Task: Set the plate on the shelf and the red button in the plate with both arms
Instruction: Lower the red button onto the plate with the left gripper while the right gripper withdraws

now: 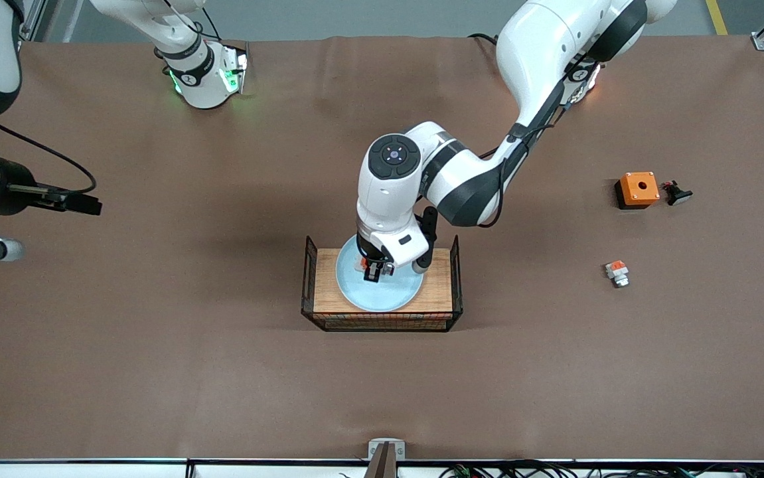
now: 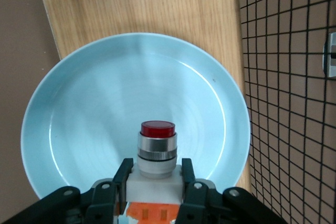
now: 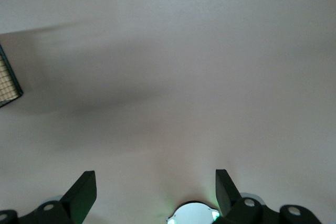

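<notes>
Two arms work at a brown worktop. A wire basket with a wooden floor sits on the worktop, and everything here is placed from it. The plate lies flat in the basket on the wood. The left hand hangs over the plate, low and close to it. Its fingers are clenched on the white body of the red button, one finger on each side. The button's red cap sticks out past the fingertips, over the pale blue inside of the plate. I cannot tell if the button touches the plate. The right hand waits well apart from the basket, toward the right arm's end of the worktop. Its fingers are spread wide with nothing between them, and bare worktop lies under it. Three small things lie well apart from the basket, toward the left arm's end of the worktop. An orange box with a hole in its top is farther from the front camera than the basket. Just beside the box lies a small dark part. A small white and orange piece lies about level with the basket.
</notes>
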`<move>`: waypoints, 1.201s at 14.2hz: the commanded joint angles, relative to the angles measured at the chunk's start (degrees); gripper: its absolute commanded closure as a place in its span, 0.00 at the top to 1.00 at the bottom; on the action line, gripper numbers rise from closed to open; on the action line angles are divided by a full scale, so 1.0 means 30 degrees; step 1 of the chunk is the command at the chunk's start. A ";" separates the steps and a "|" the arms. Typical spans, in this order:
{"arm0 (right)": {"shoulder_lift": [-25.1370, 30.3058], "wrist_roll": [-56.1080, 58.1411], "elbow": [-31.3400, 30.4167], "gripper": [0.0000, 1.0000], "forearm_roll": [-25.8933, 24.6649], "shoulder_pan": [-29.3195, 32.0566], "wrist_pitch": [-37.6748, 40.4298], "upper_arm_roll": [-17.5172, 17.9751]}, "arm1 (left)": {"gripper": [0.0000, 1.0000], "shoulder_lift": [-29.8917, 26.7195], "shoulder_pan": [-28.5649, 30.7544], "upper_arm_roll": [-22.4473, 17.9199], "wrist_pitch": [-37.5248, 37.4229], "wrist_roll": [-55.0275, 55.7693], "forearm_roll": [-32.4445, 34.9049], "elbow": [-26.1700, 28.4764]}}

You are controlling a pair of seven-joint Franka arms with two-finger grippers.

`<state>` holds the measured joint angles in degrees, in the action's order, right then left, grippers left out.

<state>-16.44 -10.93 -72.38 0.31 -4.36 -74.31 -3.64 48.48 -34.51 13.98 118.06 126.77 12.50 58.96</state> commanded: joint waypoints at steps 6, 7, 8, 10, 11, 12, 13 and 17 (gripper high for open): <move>0.0648 0.2060 -0.1039 1.00 -0.0395 0.0545 -0.0602 0.0335 | 0.23 0.1155 -0.0479 -0.0646 -0.0036 0.0018 0.0727 -0.1312; 0.0647 0.2089 -0.1068 1.00 -0.0395 0.0661 -0.0602 0.0335 | 0.23 0.1155 -0.0479 -0.0646 -0.0036 0.0018 0.0727 -0.1283; 0.0676 0.2147 -0.1127 1.00 -0.0395 0.0750 -0.0602 0.0364 | 0.23 0.1155 -0.0479 -0.0675 -0.0036 0.0018 0.0727 -0.1283; 0.0968 0.2702 -0.1594 1.00 -0.0395 0.0838 -0.0660 0.0335 | 0.33 0.1097 -0.0479 -0.0675 -0.0036 -0.0069 0.0727 -0.1254; 0.1057 0.2704 -0.1857 1.00 -0.0395 0.0838 -0.0748 0.0335 | 0.51 0.1097 -0.0479 -0.0675 -0.0007 -0.0098 0.0727 -0.1254; 0.1174 0.2704 -0.1947 1.00 -0.0395 0.0838 -0.0894 0.0335 | 0.70 0.1039 -0.0479 -0.0704 -0.0006 -0.0099 0.0727 -0.1254; 0.1175 0.2704 -0.1947 1.00 -0.0395 0.0838 -0.0953 0.0335 | 0.87 0.0893 -0.0479 -0.0763 -0.0035 -0.0157 0.0756 -0.1225; 0.1292 0.2733 -0.2182 1.00 -0.0424 0.0634 -0.1188 0.0364 | 1.00 -0.0189 -0.0714 -0.1086 -0.0298 -0.0274 0.0844 -0.1107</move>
<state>-14.79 -3.66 -76.36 -0.20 -2.72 -76.60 -3.44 49.25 -35.74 11.32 118.43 126.04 12.70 57.20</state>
